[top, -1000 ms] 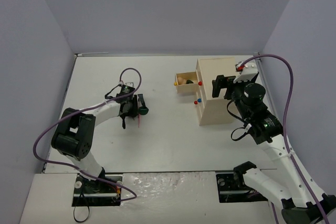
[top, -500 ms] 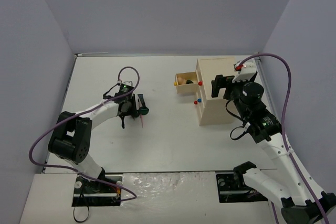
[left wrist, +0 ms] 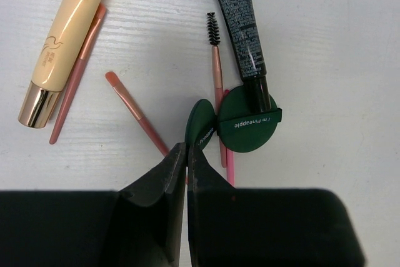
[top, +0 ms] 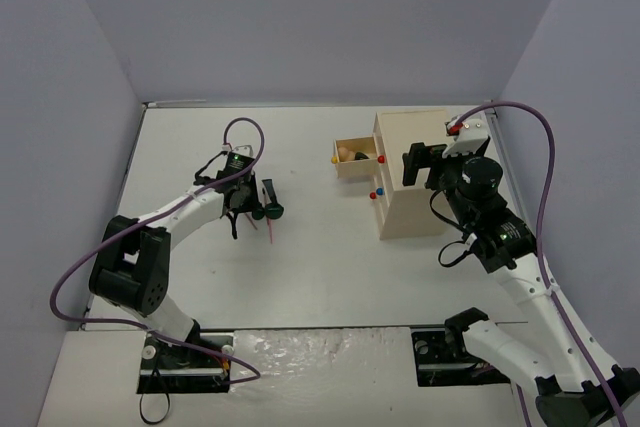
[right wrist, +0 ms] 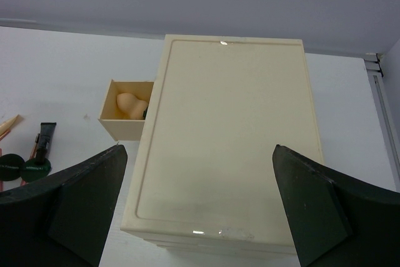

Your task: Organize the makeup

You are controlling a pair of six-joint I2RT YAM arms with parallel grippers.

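Left end effector has edged toward the far side of the counter, jaws pressed together on the edge of a dark green round puff; pickup apparently under way. Right end effector gapes empty over the beige wooden drawer box

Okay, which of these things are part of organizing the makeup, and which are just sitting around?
Part of the job: beige tube, black tube, green puffs, spoolie brush, pink lip brush, sponge in the open drawer.
Just there: wooden drawer box (likely the storage), purple cable.
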